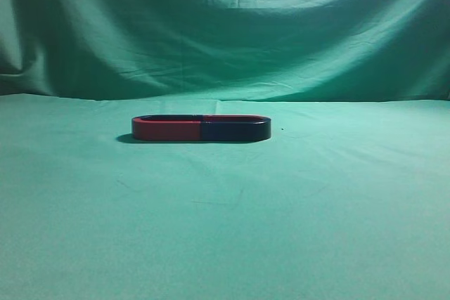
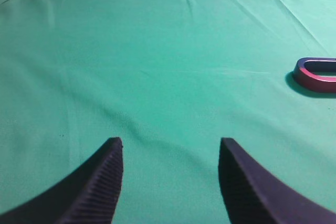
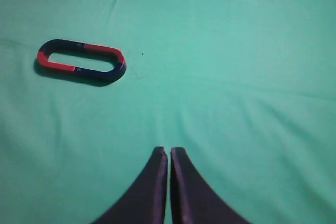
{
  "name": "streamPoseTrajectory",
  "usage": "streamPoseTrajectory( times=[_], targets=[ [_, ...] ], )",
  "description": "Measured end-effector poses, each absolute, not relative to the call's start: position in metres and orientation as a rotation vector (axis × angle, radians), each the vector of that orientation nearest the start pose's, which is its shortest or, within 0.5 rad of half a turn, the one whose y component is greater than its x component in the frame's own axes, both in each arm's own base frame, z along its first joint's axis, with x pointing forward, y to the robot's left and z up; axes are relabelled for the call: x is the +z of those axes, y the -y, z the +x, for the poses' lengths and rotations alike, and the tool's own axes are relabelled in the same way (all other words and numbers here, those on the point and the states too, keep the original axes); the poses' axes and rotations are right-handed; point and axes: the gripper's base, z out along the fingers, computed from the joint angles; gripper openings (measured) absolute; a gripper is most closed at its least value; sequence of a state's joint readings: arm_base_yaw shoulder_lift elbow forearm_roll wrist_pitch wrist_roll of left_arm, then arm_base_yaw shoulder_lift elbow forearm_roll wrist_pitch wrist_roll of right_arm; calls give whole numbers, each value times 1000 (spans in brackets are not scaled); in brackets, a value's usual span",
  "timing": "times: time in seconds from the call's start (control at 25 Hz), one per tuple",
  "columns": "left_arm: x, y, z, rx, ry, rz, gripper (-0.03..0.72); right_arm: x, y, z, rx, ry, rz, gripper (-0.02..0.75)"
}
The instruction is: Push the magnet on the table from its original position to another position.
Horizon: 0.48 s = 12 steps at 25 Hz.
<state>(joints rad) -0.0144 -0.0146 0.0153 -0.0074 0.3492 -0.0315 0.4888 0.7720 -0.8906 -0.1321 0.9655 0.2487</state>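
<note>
My two grippers: left gripper spread wide, right gripper pinched closed, both empty; below, one wrinkled green cloth table; on it two flat U-shaped horseshoe magnets joined end-to-end, the navy-faced magnet touching the red-faced magnet.
</note>
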Motion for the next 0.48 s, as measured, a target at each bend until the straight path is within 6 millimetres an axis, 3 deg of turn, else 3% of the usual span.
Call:
streamPoseTrajectory(
  times=[0.24, 0.48],
  targets=[
    [177, 1, 53, -39, -1833, -20, 372, 339, -29, 71, 268, -2240, -283, 0],
    [177, 1, 53, -39, -1833, -20, 372, 331, -17, 51, 304, -2096, -267, 0]
  ],
)
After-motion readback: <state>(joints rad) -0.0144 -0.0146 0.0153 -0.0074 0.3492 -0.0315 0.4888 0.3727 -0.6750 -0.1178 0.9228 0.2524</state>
